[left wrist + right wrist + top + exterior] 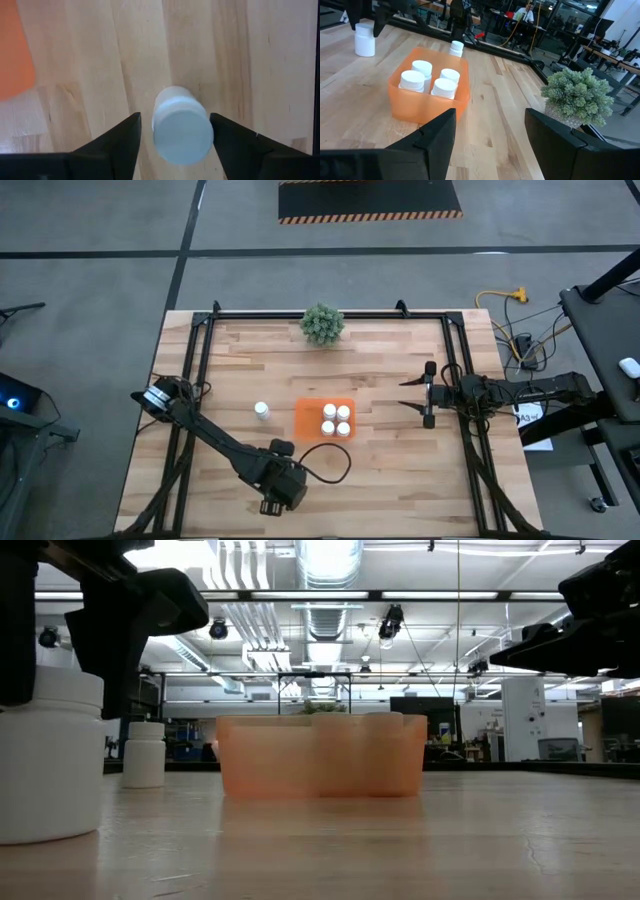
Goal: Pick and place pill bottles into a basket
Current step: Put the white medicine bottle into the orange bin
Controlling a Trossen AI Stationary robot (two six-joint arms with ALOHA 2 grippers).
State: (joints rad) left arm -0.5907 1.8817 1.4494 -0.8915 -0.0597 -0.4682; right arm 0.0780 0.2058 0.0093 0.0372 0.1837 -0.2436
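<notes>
The orange basket (305, 418) lies mid-table and holds several white pill bottles (336, 420), upright; it also shows in the right wrist view (405, 107). One bottle (262, 411) stands on the table just left of the basket. Another bottle (182, 132) stands upright near the table's front edge; in the high view it is hidden under my left gripper (272, 500). My left gripper (175, 122) points down, open, with one finger on either side of this bottle's cap (45, 690). My right gripper (425, 398) is open and empty, right of the basket.
A small green plant (322, 324) stands at the table's far edge. Black frame rails (195, 370) run along the table's left, right and far sides. Bare wood lies between the basket and my right gripper.
</notes>
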